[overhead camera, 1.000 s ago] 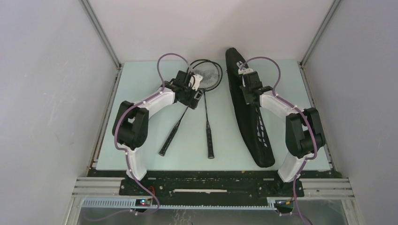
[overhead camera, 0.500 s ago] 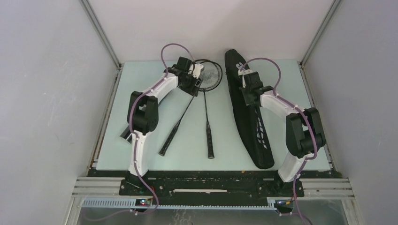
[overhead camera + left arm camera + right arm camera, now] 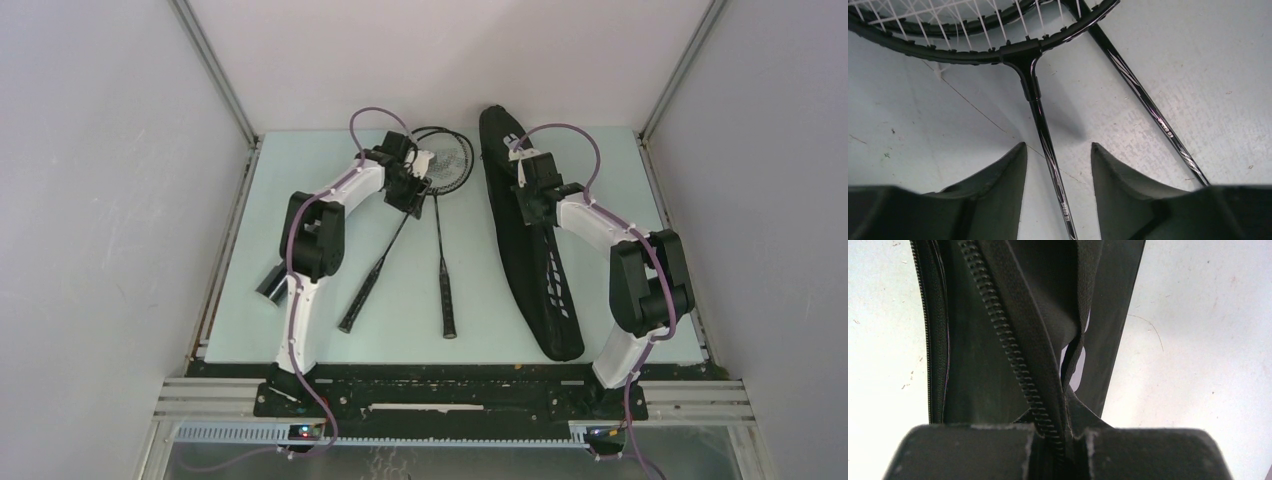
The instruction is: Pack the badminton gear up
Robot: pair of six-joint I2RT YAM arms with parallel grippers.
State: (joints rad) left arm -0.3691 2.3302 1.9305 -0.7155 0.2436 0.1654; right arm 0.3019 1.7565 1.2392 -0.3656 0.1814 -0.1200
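1. The rackets (image 3: 1040, 125) have smooth, glossy black shafts and frames with fine silver print. Their strings (image 3: 948, 15) are white, slick-looking cord.
2. The bag (image 3: 978, 365) is matt black woven cloth, soft and creased. Its zipper (image 3: 1013, 355) has dull black coil teeth that look like plastic.
3. The bench (image 3: 1198, 60) is pale and matt, faintly mottled, with scuffs, specks and hairline scratches.
4. The left gripper (image 3: 1058, 150) and right gripper (image 3: 1060, 437) have fingers (image 3: 993, 185) of dark matt plastic, slightly grainy.
5. The arms (image 3: 590, 225) have smooth white and black plastic shells with a low sheen. The cables (image 3: 370, 115) have a smooth purple sheath.
6. The rails (image 3: 215, 85) are brushed grey metal.
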